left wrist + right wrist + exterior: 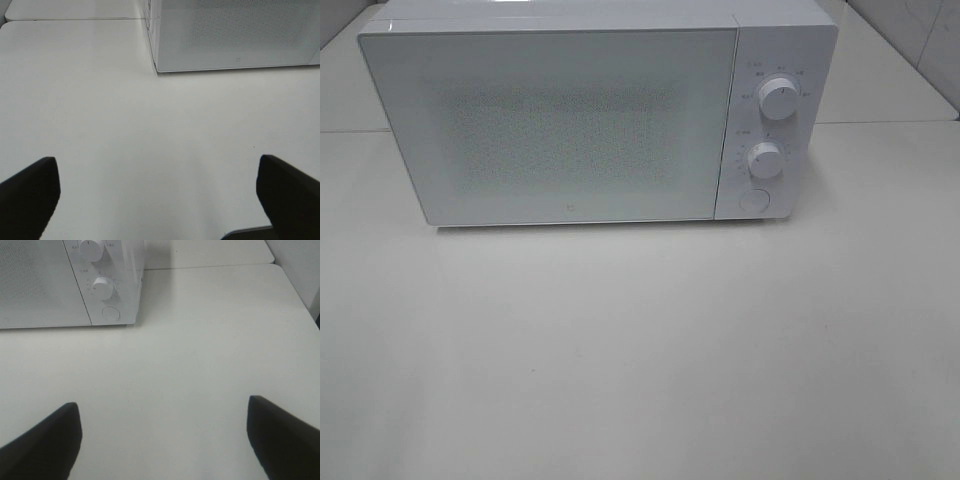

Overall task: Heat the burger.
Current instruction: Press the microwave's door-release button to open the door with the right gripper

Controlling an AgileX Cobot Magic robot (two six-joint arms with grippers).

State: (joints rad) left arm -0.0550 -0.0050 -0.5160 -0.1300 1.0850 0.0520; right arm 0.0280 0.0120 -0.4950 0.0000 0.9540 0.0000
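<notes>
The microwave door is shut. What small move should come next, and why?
Probably move the right end effector toward the control panel: the door is shut, no burger shows, that end effector is open and empty, and the panel is on its side.

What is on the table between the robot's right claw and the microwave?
Nothing. In the right wrist view, only bare white table lies between the open right gripper and the closed microwave.
</notes>
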